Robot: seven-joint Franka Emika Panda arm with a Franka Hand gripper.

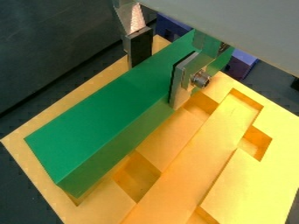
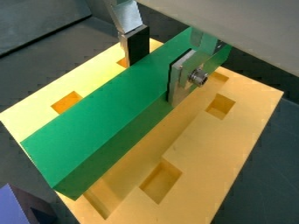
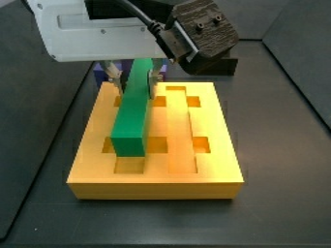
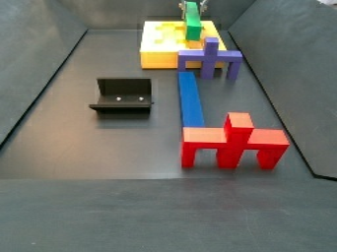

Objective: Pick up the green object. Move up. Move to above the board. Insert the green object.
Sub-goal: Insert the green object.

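Observation:
My gripper (image 1: 162, 63) is shut on the green object (image 1: 105, 131), a long green bar, gripping it near one end between a dark pad and a silver finger plate. It shows the same way in a wrist view (image 2: 160, 61) with the bar (image 2: 111, 131) between the fingers. The bar lies lengthwise over the board (image 1: 233, 175), the orange-yellow slab with square holes. In a side view the gripper (image 3: 139, 70) holds the bar (image 3: 131, 114) along one row of holes in the board (image 3: 214, 160). I cannot tell whether the bar touches the board. Far off in a side view the bar (image 4: 192, 22) sits over the board (image 4: 161, 47).
A blue-purple block (image 4: 211, 61) stands against the board's near side, also seen in a wrist view (image 1: 243, 63). A long blue bar (image 4: 191, 98) and a red piece (image 4: 235, 143) lie in line with it. The fixture (image 4: 121, 95) stands on the dark floor beside them.

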